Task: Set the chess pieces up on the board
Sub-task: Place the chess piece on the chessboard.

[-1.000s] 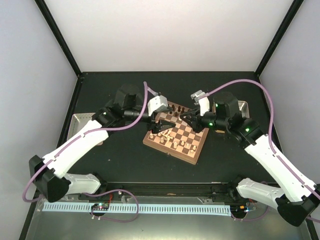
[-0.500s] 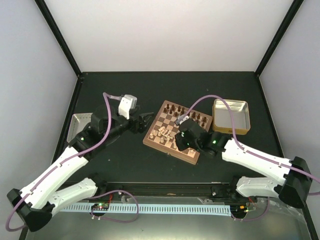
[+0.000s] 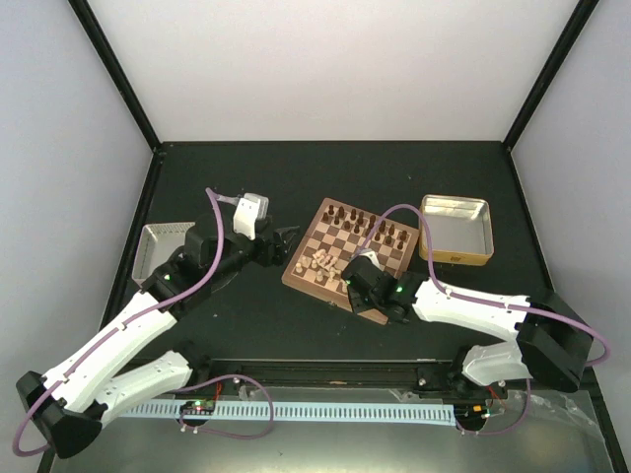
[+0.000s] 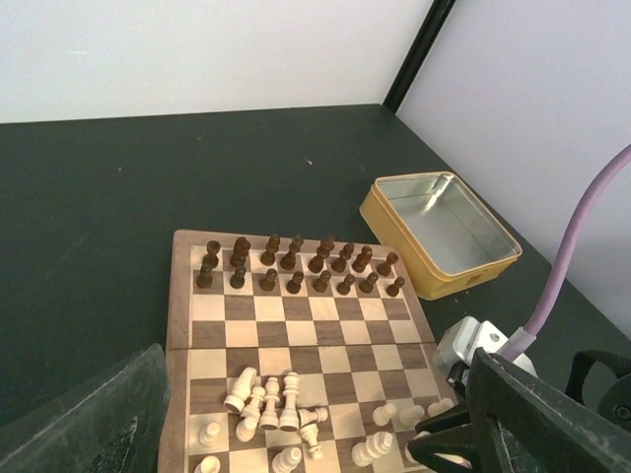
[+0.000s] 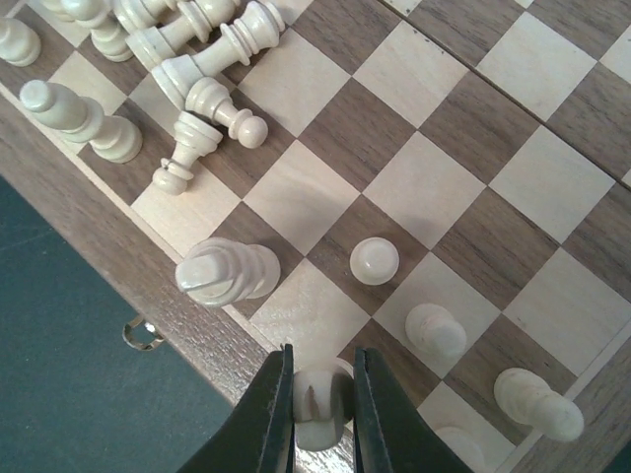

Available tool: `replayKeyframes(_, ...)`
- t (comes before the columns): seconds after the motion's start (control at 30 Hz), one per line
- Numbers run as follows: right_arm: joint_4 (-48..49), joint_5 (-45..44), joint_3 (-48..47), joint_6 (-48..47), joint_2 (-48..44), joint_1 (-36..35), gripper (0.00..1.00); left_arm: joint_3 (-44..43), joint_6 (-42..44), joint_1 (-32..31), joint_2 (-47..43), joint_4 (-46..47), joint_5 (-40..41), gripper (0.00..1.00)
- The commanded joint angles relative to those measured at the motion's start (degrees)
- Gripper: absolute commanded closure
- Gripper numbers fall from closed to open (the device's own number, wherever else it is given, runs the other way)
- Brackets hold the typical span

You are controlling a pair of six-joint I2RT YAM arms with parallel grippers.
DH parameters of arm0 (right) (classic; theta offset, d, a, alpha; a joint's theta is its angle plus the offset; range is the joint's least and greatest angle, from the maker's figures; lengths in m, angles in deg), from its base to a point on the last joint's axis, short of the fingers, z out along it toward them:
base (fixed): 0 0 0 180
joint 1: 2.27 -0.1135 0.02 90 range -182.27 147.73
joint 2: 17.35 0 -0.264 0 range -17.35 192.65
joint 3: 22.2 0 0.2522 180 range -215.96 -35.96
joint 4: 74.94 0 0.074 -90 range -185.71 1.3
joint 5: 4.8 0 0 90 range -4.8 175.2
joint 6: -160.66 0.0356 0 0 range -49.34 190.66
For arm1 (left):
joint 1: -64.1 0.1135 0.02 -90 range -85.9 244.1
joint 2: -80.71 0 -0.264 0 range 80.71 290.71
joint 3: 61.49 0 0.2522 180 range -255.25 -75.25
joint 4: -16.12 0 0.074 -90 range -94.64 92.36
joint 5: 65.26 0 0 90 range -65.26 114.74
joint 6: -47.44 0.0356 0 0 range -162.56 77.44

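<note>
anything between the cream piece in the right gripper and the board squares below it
Nothing visible. The right gripper holds the cream piece over the board edge; the light square ahead is bare; standing pieces occupy neighbouring squares.

The board point(image 5: 424, 187) and cream pieces point(image 5: 225, 271) look smooth wood; tin point(image 4: 449, 279), perhaps metal.

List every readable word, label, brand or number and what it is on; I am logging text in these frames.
No readable text: the chessboard and chess pieces carry none.
A small dark mark on the yellow tin, on its side wall, is too small to read.
</note>
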Motion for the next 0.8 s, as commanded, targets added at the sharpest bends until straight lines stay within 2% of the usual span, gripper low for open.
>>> replayKeyframes(0.0, 1.8, -3.3, -0.3, 2.1, 1.1, -0.4, 0.96, 0.3, -0.6, 0.3, 0.4, 0.8, 1.5, 0.16)
replayKeyframes(0.77, -1.8, -4.2, 0.7, 2.9, 3.3, -0.4, 0.84, 0.5, -0.3, 0.5, 2.2, 0.6, 2.3, 0.15)
